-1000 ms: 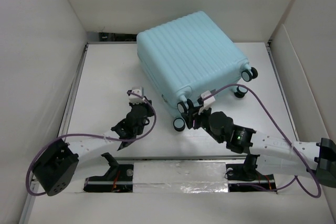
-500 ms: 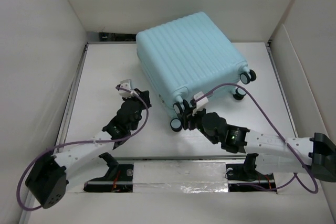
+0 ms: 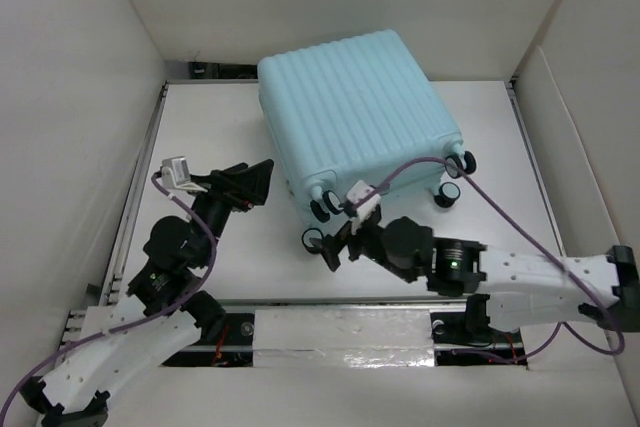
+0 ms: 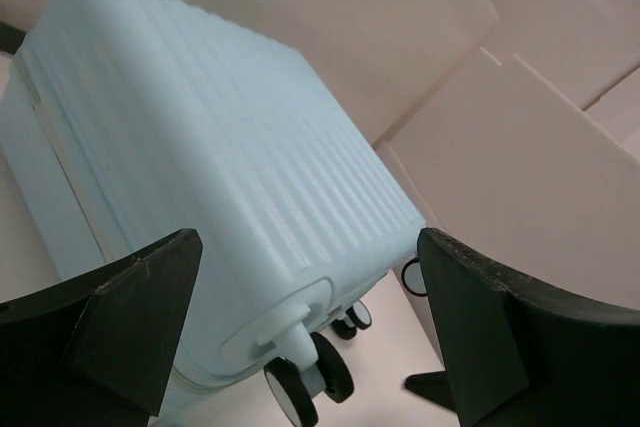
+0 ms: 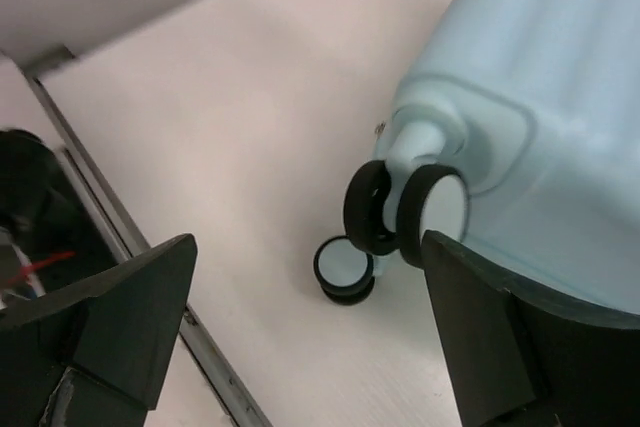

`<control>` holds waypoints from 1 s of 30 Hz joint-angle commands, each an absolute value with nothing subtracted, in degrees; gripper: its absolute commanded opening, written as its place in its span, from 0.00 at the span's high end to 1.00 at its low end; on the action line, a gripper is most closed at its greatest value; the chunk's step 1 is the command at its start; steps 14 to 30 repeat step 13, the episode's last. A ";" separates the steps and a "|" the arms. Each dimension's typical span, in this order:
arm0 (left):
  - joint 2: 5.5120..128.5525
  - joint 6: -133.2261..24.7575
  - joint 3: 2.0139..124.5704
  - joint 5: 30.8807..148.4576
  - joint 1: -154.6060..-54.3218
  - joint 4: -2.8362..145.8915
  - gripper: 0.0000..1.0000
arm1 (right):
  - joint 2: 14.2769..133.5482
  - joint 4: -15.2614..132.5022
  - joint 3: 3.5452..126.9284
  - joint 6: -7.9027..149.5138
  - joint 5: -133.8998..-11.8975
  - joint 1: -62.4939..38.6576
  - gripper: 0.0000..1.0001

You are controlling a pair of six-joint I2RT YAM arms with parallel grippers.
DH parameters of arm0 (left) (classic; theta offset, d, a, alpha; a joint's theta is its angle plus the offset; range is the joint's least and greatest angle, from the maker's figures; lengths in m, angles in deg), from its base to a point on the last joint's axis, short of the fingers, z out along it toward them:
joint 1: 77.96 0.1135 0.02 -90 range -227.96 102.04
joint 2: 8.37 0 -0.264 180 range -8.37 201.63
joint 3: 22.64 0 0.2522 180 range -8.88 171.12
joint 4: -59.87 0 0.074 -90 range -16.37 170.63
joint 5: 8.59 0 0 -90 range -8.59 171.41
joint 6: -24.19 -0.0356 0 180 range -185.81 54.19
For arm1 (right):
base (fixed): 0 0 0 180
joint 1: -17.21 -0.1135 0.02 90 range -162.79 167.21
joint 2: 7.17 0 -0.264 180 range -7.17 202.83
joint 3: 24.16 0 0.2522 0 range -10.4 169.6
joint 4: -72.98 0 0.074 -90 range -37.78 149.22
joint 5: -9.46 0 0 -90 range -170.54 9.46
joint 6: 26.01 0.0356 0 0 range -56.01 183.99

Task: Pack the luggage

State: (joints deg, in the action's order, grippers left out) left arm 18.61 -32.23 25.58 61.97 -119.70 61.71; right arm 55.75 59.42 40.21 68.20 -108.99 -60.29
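The luggage (image 3: 355, 112), a pale aqua ribbed hard-shell suitcase, lies closed and flat on the white table, its black-and-white wheels (image 3: 318, 224) towards the arms. My left gripper (image 3: 257, 185) hangs open just left of its near left corner, touching nothing. In the left wrist view the luggage (image 4: 190, 167) and a wheel pair (image 4: 312, 379) sit beyond my open gripper (image 4: 308, 242). Also open and empty, my right gripper (image 3: 340, 243) is right beside the near left wheels. The right wrist view has the wheel pair (image 5: 405, 209) and a lower wheel (image 5: 345, 269) just ahead of the gripper (image 5: 308, 245).
White walls enclose the table on three sides, with a slanted panel (image 3: 575, 137) at the right. A metal rail (image 3: 340, 332) runs along the near edge between the arm bases. Purple cables (image 3: 500, 202) loop over both arms. Bare tabletop (image 3: 210, 127) lies left of the suitcase.
The luggage has slid and turned slightly to the left. My left arm pulled back and swung left, and its gripper opened. The right gripper moved left after the wheels and opened wider.
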 commanded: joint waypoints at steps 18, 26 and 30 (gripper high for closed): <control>9.81 -34.09 31.55 62.51 -119.45 71.26 0.08 | 6.11 45.51 31.97 74.09 -130.20 -61.45 0.00; 9.81 -34.09 31.55 62.51 -119.45 71.26 0.08 | 6.11 45.51 31.97 74.09 -130.20 -61.45 0.00; 9.81 -34.09 31.55 62.51 -119.45 71.26 0.08 | 6.11 45.51 31.97 74.09 -130.20 -61.45 0.00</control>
